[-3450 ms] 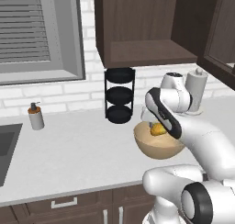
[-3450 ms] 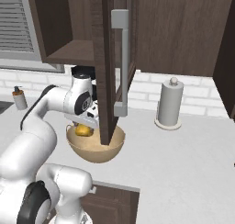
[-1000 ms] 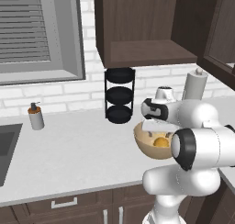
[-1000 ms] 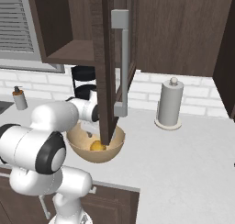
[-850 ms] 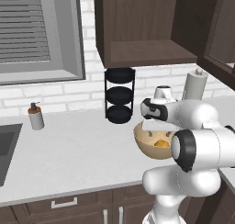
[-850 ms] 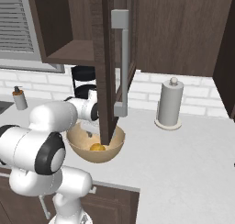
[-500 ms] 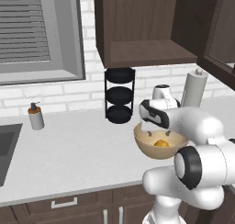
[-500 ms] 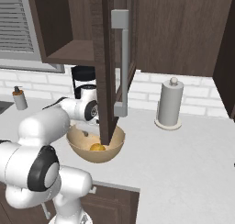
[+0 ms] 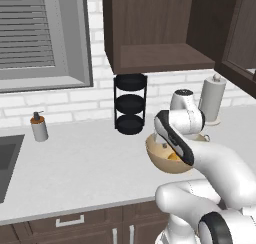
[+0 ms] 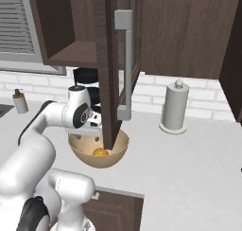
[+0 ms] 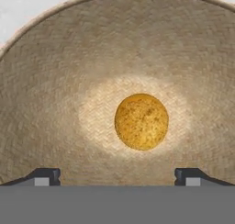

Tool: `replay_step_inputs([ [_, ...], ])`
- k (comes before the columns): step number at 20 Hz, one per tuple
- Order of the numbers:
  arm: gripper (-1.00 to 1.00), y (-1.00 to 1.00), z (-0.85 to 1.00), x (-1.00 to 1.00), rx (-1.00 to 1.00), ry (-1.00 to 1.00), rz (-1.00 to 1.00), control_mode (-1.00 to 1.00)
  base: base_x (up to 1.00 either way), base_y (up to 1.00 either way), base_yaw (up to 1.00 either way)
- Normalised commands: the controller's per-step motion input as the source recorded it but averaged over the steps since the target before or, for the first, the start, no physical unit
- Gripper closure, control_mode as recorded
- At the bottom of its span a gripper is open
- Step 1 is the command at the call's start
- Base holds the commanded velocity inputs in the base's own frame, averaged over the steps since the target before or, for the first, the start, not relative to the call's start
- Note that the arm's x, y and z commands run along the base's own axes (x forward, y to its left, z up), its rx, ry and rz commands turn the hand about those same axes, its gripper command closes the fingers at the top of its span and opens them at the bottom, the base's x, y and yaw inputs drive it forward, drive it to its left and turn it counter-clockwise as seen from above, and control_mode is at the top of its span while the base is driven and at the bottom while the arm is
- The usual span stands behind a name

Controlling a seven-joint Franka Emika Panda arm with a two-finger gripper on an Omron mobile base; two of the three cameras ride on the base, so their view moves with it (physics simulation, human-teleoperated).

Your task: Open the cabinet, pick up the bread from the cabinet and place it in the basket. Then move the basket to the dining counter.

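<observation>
Since a second ago the arm has kept its hand low over the basket (image 11: pixel 55 81), and the bread (image 11: pixel 141 121) now lies loose in the middle of the basket floor instead of between the fingers. From the hand camera, the gripper (image 11: pixel 117 175) hangs straight above the bun, fingers spread wide apart and closed on nothing; the two dark fingertips (image 11: pixel 46 176) stand one to each side of the bun, clear of it.

One bun, one basket. Below the gripper, the basket sits on the grey counter (image 9: pixel 85 163), under the lower edge of the open cabinet door (image 10: pixel 111 59), whose long silver handle (image 10: pixel 125 64) hangs just to the gripper's right in the right base view. One black three-tier rack (image 9: pixel 130 105) stands behind the gripper against the brick wall. One paper towel roll (image 10: pixel 175 107) stands well off to its right, and one soap bottle (image 9: pixel 38 127) well off to its left. The cabinet (image 9: pixel 155 28) itself is open overhead.
</observation>
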Motion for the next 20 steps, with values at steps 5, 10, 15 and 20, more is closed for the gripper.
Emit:
replay_step_inputs([
  [5,-1.0,0.53,0.36,-0.13,0.0,0.03,0.16,-1.0,0.0,0.0,0.0],
  [10,-1.0,0.48,0.01,-0.01,-0.01,0.07,0.15,-1.0,0.0,0.0,0.0],
  [15,-1.0,0.28,-0.14,0.15,-0.04,0.05,0.11,-1.0,0.0,0.0,0.0],
  [20,-1.0,0.06,-0.21,0.19,-0.04,0.0,0.07,-1.0,0.0,0.0,0.0],
])
